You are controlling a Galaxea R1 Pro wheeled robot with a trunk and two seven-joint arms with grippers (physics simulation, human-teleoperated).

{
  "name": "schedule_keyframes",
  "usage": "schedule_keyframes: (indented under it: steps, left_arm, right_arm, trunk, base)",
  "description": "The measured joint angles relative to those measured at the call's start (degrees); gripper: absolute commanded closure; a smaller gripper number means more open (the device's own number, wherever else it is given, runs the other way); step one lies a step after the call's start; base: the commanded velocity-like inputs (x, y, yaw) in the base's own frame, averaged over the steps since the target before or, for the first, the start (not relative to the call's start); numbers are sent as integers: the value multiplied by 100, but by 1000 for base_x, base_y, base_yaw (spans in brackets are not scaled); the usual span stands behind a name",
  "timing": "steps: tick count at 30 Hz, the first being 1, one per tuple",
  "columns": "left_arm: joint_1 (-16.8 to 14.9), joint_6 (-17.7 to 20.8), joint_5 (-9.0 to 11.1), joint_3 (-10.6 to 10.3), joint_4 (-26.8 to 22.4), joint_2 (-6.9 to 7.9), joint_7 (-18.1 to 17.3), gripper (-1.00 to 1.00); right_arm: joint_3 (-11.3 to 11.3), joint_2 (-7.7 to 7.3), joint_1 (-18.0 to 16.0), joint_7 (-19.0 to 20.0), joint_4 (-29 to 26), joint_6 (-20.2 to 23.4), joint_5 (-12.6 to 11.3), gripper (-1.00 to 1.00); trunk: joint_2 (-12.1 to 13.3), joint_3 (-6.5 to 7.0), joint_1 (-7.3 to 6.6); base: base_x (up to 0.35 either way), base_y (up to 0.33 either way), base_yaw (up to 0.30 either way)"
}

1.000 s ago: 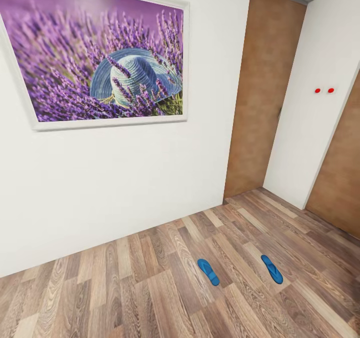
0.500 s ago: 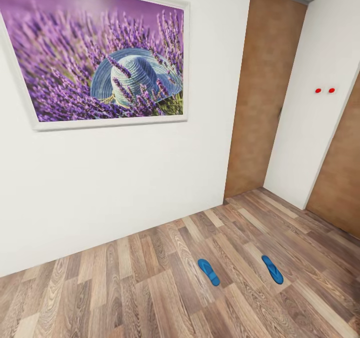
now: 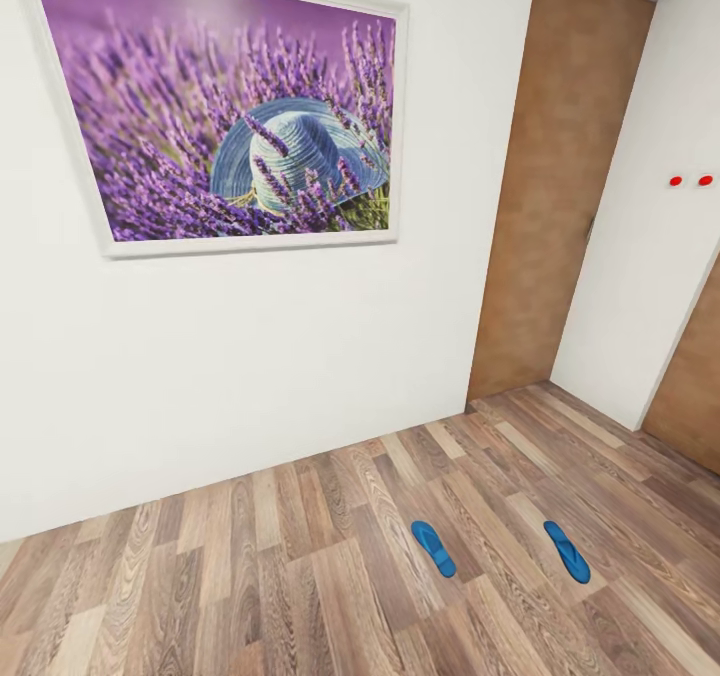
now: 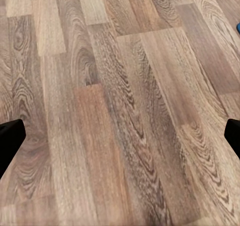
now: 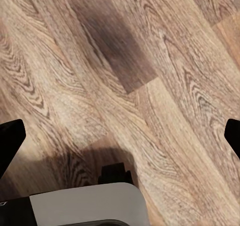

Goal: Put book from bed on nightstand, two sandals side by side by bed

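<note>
Two bright blue sandals lie flat on the wood-plank floor in the head view, one [image 3: 433, 548] left of the other [image 3: 567, 551], about a sandal's length apart and roughly parallel. Book, bed and nightstand are out of view. In the left wrist view my left gripper [image 4: 120, 141] is open over bare floor, its black fingertips [image 4: 9, 142] at the frame's two sides. Likewise, the right wrist view has my right gripper [image 5: 120, 138] open over bare planks with nothing between its fingers.
A white wall with a large lavender picture [image 3: 230, 116] stands ahead. A brown door [image 3: 560, 186] is in the corner, with a second door [image 3: 690, 396] on the right wall beside two red dots [image 3: 690, 180]. A grey-white part of the robot [image 5: 75, 206] appears in the right wrist view.
The whole head view has shifted right and slightly down, so the camera has moved. The sandals keep their places on the floor.
</note>
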Motion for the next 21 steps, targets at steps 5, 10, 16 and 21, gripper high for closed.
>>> schedule_keyframes:
  steps: [5,10,16,21]
  left_arm:
    - [0,0,0,0,0,0,0,-100]
    - [0,0,0,0,0,5,8,-100]
    - [0,0,0,0,0,5,9,-100]
    - [0,0,0,0,0,5,9,-100]
  right_arm:
    - [0,0,0,-2,0,-3,0,-100]
    - [-1,0,0,-20,0,-4,4,-100]
    - [-1,0,0,-25,0,-8,7,-100]
    - [-1,0,0,-26,0,-13,8,-100]
  trunk:
    - [0,0,0]
    - [0,0,0]
    - [0,0,0]
    - [0,0,0]
  base:
    - [0,0,3]
    - [0,0,0]
    - [0,0,0]
    - [0,0,0]
